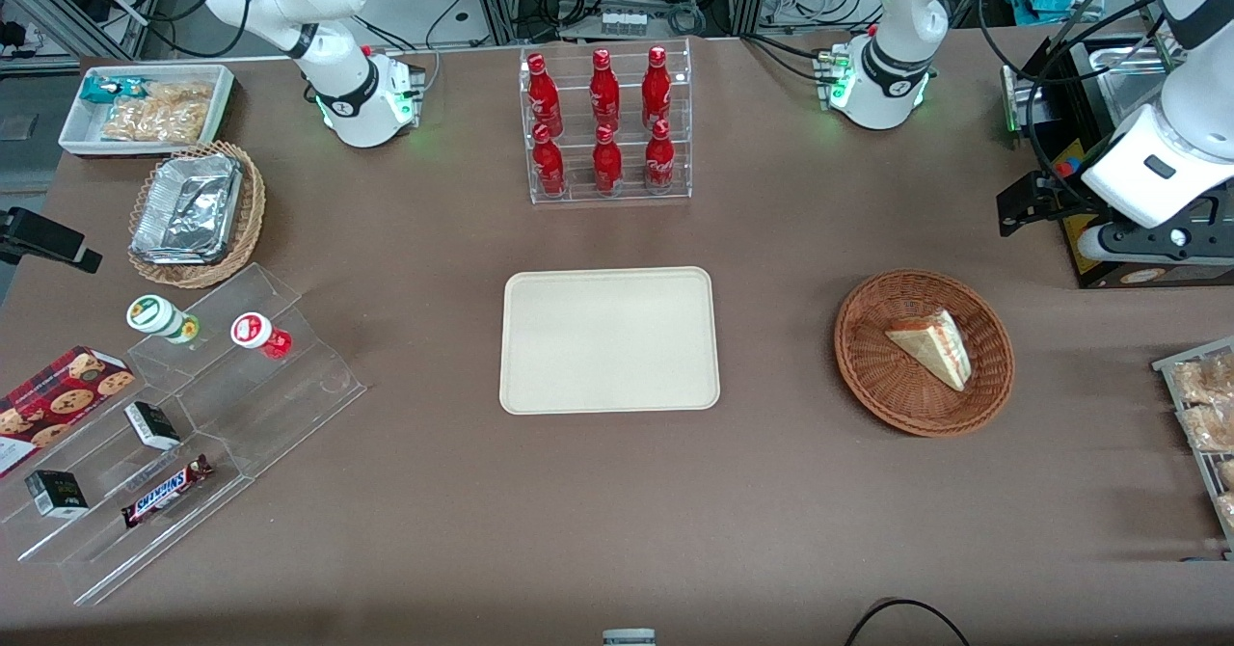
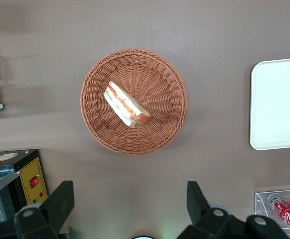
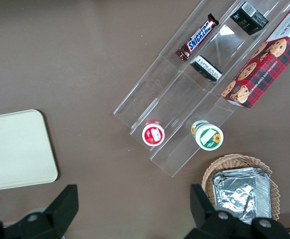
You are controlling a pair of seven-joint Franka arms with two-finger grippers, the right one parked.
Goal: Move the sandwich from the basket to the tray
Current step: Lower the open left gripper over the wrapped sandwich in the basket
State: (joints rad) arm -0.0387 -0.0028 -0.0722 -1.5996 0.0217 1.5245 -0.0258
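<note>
I see sandwich (image 1: pixel 931 347) lying in basket (image 1: pixel 872 376), alone there. Tray (image 1: pixel 609 340) bare, well apart toward parked arm's end. My gripper (image 2: pixel 130 209) hangs high above table near basket, fingers (image 2: pixel 60 201) spread wide, holding nothing.

Red bottles (image 1: pixel 604 121) in clear rack, foil containers (image 1: pixel 188 207) in tan basket, Snickers bar (image 1: pixel 166 491) on acrylic steps
</note>
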